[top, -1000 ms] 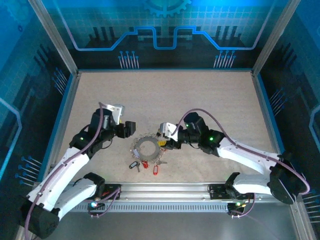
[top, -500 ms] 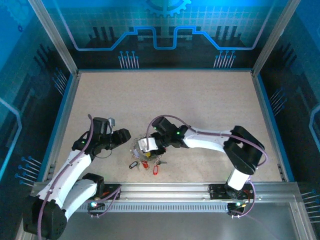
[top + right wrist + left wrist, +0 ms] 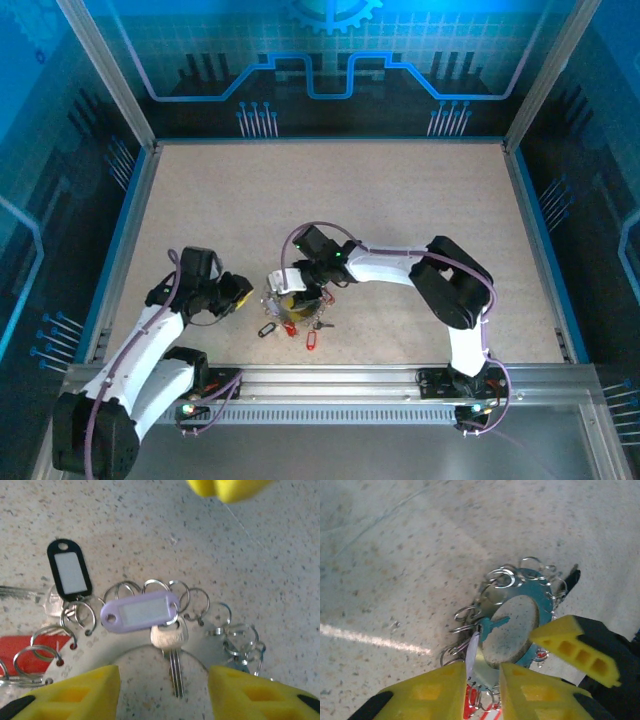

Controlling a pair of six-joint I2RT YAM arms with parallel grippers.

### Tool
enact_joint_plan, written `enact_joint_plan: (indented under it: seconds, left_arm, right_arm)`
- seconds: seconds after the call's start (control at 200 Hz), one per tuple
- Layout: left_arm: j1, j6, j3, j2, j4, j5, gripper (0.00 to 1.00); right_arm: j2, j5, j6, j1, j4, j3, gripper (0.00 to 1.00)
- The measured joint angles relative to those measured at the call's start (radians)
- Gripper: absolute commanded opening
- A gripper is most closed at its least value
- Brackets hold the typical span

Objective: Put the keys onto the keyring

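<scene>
The keyring [image 3: 283, 303] is a flat round metal plate [image 3: 543, 594] with several split rings round its rim, lying on the speckled table. A silver key [image 3: 170, 642] with a lilac tag [image 3: 140, 611] hangs on one split ring and lies across the plate's hole. My right gripper [image 3: 165, 695] hovers over the plate, half open, its yellow fingers on either side of that key. My left gripper [image 3: 482, 674] sits just left of the plate [image 3: 238, 293]. Its jaws stand a narrow gap apart, with the tag's [image 3: 471, 655] edge seen beyond them and nothing gripped.
A black tag [image 3: 70, 572] and a red tag [image 3: 15, 652] lie at the plate's edge with another key [image 3: 50, 604]. More tagged keys [image 3: 290, 330] lie between the plate and the metal rail [image 3: 330, 380] at the near edge. Blue walls surround the table.
The left arm has dropped toward the near-left of the plate and its jaws have narrowed. The right arm has stretched left until its gripper is over the plate.
</scene>
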Motion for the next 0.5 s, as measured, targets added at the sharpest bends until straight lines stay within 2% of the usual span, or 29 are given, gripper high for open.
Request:
enact_joint_plan:
  seconds: [0.115,0.21,0.34,0.435,0.5]
  left_arm:
    - [0.009,-0.107,-0.08,0.02,0.056,0.024,0.22]
    - [0.009,-0.171,-0.116,0.043,0.089,0.027,0.33]
    - [0.01,-0.18,-0.101,0.093,0.132,0.03,0.36]
    - [0.01,-0.169,-0.074,0.161,0.155,0.031,0.36]
    - [0.01,-0.163,-0.063,0.207,0.176,0.032,0.4]
  right_arm:
    - [-0.001,0.015,0.021,-0.003,-0.003,-0.016,0.52]
    - [-0.008,0.045,0.072,-0.002,-0.036,-0.016,0.56]
    - [-0.067,0.107,0.22,0.022,-0.056,-0.035,0.62]
    - [-0.114,0.153,0.328,0.082,-0.057,-0.05,0.65]
    - [-0.12,0.188,0.381,0.133,-0.051,-0.05,0.66]
